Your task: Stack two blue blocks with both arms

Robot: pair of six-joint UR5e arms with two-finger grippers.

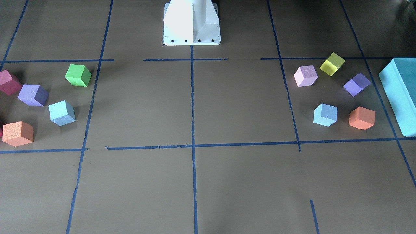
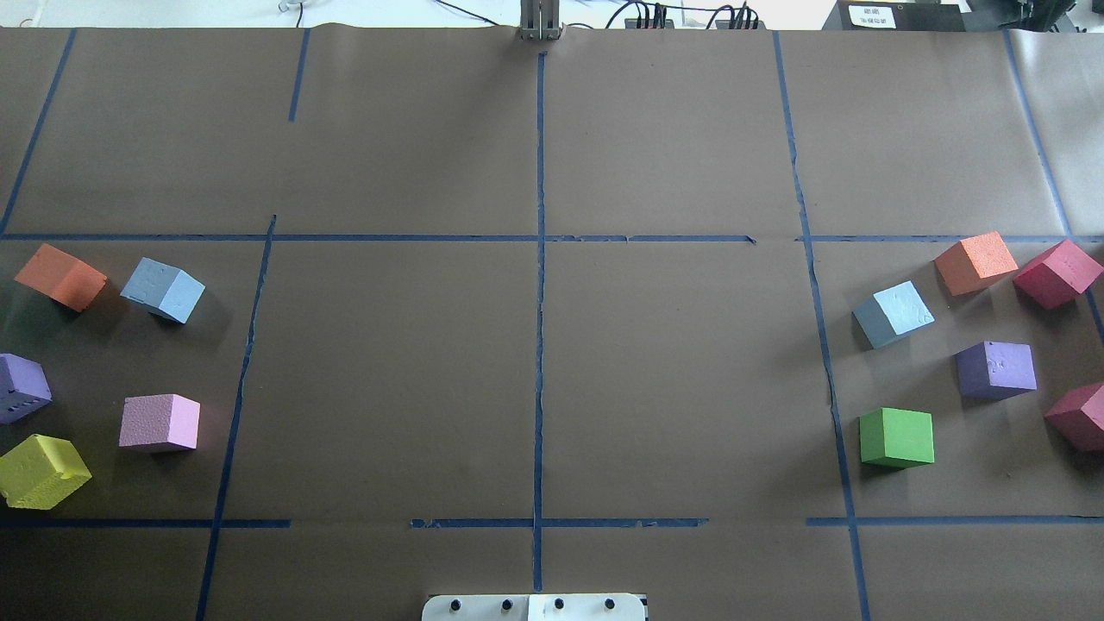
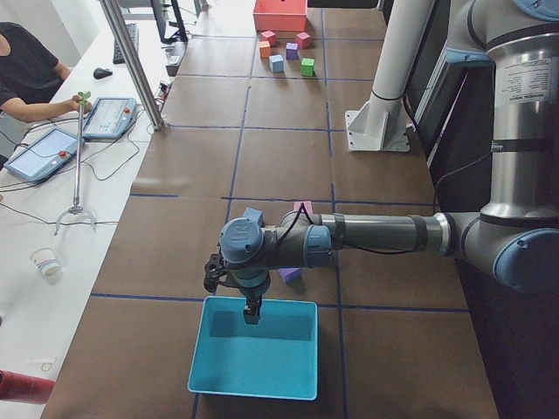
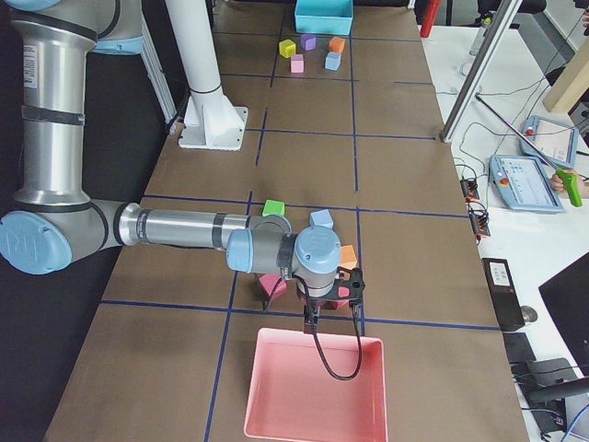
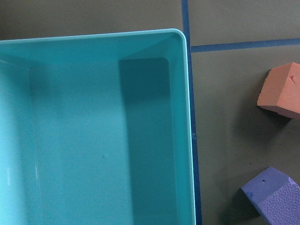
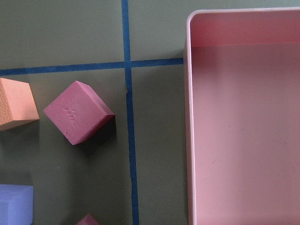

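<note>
One pale blue block [image 2: 162,290] lies on the table's left side, next to an orange cube [image 2: 60,276]. It also shows in the front view [image 1: 325,114]. The other blue block [image 2: 893,314] lies on the right side and also shows in the front view [image 1: 61,112]. Both stand apart on the table. My left gripper [image 3: 251,312] hangs over the teal box [image 3: 253,371]. My right gripper [image 4: 311,320] hangs just beside the pink tray [image 4: 317,424]. Both grippers are open.
On the left lie purple [image 2: 21,388], pink [image 2: 160,423] and yellow [image 2: 41,470] cubes. On the right lie green [image 2: 897,437], purple [image 2: 996,369], orange [image 2: 975,261] and maroon [image 2: 1056,273] cubes. The white pedestal [image 1: 191,22] stands at the robot's edge.
</note>
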